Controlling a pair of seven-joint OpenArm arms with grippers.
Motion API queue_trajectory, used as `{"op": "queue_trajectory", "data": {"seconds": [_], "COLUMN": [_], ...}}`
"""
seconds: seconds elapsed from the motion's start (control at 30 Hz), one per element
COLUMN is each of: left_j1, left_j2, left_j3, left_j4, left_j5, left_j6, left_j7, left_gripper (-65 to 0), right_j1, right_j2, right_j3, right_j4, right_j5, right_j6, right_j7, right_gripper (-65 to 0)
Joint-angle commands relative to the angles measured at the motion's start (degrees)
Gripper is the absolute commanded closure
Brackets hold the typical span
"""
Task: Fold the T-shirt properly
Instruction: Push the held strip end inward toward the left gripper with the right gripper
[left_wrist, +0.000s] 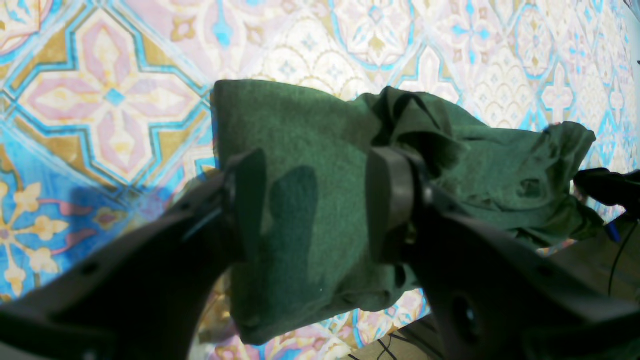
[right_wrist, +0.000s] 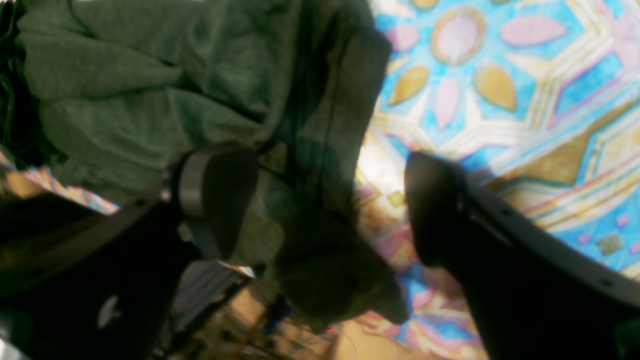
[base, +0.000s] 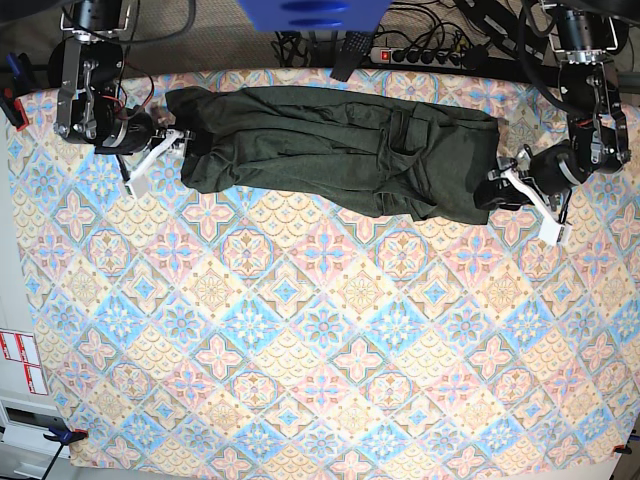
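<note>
The dark olive-green T-shirt (base: 330, 150) lies folded into a long band across the far part of the patterned table. My left gripper (base: 500, 182) is at the band's right end. In the left wrist view that gripper (left_wrist: 317, 200) stands open, both fingers spread over a flat fold of the T-shirt (left_wrist: 300, 150), with bunched cloth to the right. My right gripper (base: 175, 140) is at the band's left end. Seen from the right wrist, it (right_wrist: 325, 205) is open, one finger over the rumpled T-shirt (right_wrist: 150, 90), the other over bare tablecloth, the cloth's edge between them.
A colourful tiled tablecloth (base: 320, 340) covers the table. A power strip and cables (base: 430, 52) run along the back edge, with a blue object (base: 310, 12) above. Red-and-white labels (base: 20, 362) sit past the left edge.
</note>
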Motion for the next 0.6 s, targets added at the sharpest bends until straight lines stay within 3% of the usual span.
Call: {"op": "queue_trajectory", "data": {"seconds": [0.0,0.1,0.4,0.57], "left_j1": [-0.5,-0.6,-0.6,-0.6], "left_j2": [-0.9,-0.9,-0.9,-0.9], "left_j3": [-0.4,-0.4,-0.4,-0.4], "left_j4": [0.9,0.9,0.9,0.9], "left_j5": [-0.9,-0.9,-0.9,-0.9], "left_j6": [-0.5,-0.5,-0.5,-0.5], "left_j7": [-0.8,-0.8,-0.8,-0.8], "left_gripper": [-31.8,-31.8,-31.8,-31.8], "right_j1": [-0.1,-0.8,-1.5,-1.3], "right_j2": [-0.7,-1.5,-2.6,-5.2], "right_j3": [-0.4,-0.4,-4.5,-4.8], "right_j4": [0.0,0.0,0.2,0.2], "right_j5": [-0.3,-0.3,-0.2,-0.2], "right_j6": [1.5,4.9,5.1,5.1], "right_j7": [-0.4,-0.5,-0.5,-0.5], "right_gripper": [-49.4,-49.4,-49.4,-49.4]}}
